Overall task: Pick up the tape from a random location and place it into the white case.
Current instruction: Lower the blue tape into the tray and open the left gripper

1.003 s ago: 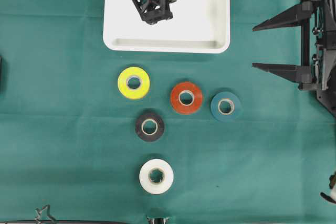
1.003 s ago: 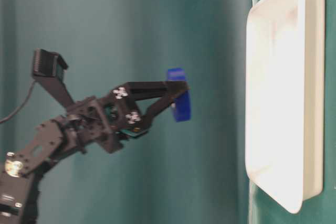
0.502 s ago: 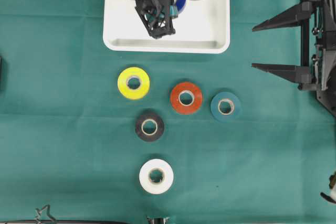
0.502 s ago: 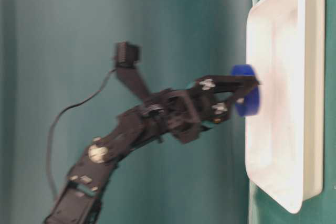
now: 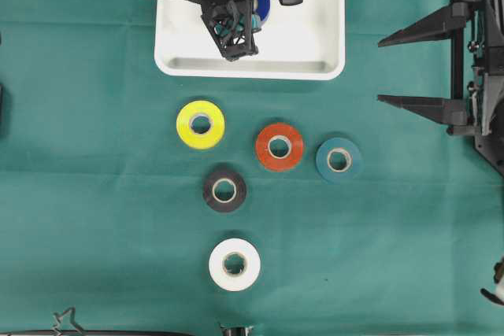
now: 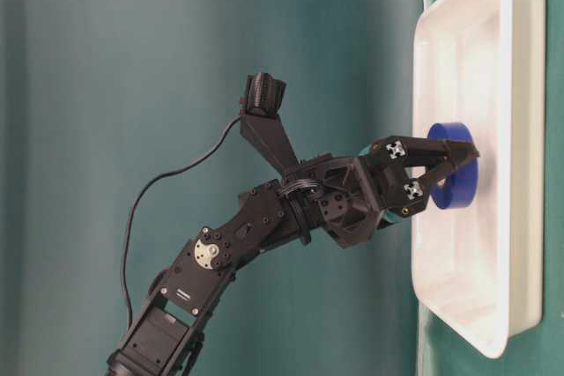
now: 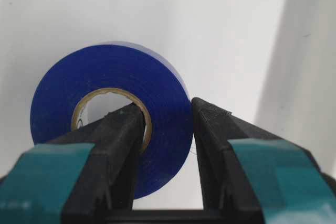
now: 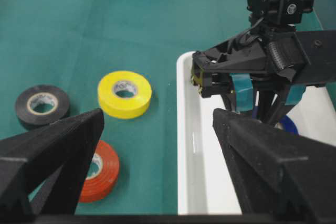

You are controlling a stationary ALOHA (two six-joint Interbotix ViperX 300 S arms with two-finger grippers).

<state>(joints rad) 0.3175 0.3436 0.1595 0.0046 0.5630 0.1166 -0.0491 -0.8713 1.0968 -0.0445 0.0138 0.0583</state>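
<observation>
The left gripper [image 7: 167, 124] is gripping the blue tape [image 7: 107, 111] through one side of its ring, one finger threaded into the cardboard core and the other pressing on the outer face, so the roll is held roughly flat between the jaws. It is hanging inside the white case [image 5: 323, 64], over the far part of the tray floor; in the table-level view the roll [image 6: 451, 177] is sitting right against the tray's inner surface, though whether it is actually touching cannot be told. The roll is looking like a light, stiff thing: a wound vinyl ring on a hard core, not likely to crush or bend under the fingers, with a smooth, somewhat slick outer wrap. Pinching across the wall of the ring, as is being done here, is probably the soundest hold, since the core edge is giving the inner finger something to catch on. Released nearly flat, it should settle flat on the tray floor, and the raised rim should be keeping it inside. The right gripper [image 5: 417, 68] is waiting at the right side of the table, jaws spread wide and holding nothing. Nearer on the green cloth [image 5: 94, 218], the yellow roll [image 5: 200, 124], orange roll [image 5: 279, 147], teal roll [image 5: 339, 160], black roll [image 5: 224, 190] and white roll [image 5: 235, 264] are lying flat, apart from one another.
</observation>
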